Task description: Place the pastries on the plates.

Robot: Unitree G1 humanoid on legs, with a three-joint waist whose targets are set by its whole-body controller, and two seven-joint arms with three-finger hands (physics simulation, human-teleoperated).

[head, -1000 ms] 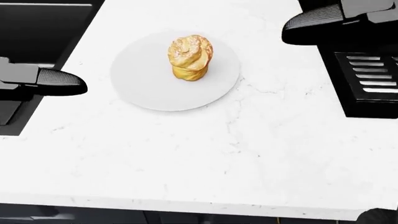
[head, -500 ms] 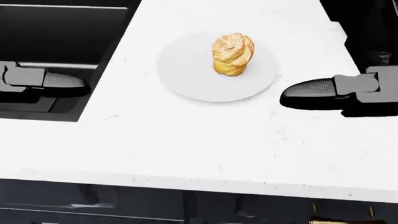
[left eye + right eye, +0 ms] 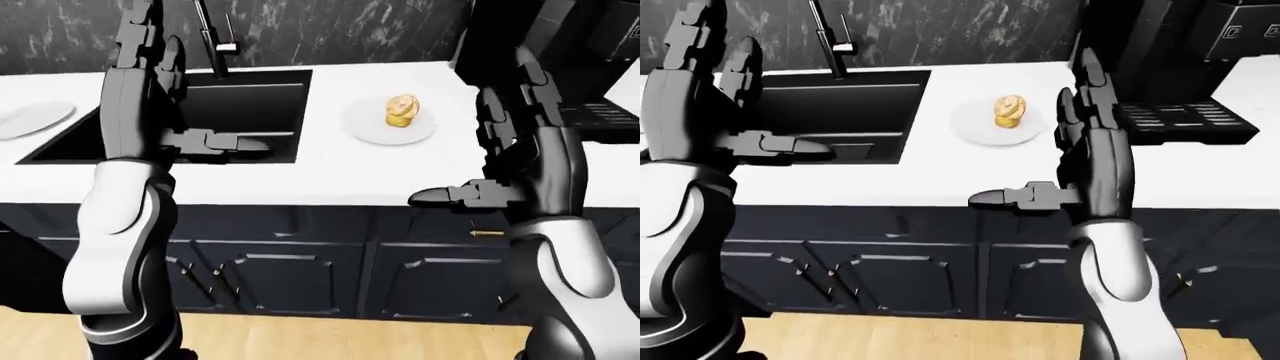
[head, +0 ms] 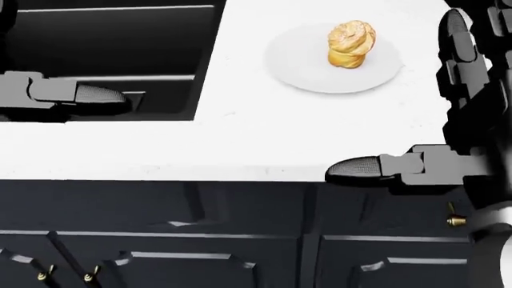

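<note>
Backing off now — the whole head view has pulled away since a second ago, cabinet doors (image 4: 240, 258) filling the bottom, so the camera moved, not the pastry (image 4: 350, 44). It sits upright on its plate (image 4: 300, 63) on the counter (image 4: 264, 144), right of the sink (image 3: 240, 105). Both hands are raised, fingers spread wide, holding nothing: left hand (image 3: 150, 82) over the sink, right hand (image 3: 520, 161) off the counter's edge. A second plate (image 3: 30, 120) waits bare at far left, probably the next stop.
</note>
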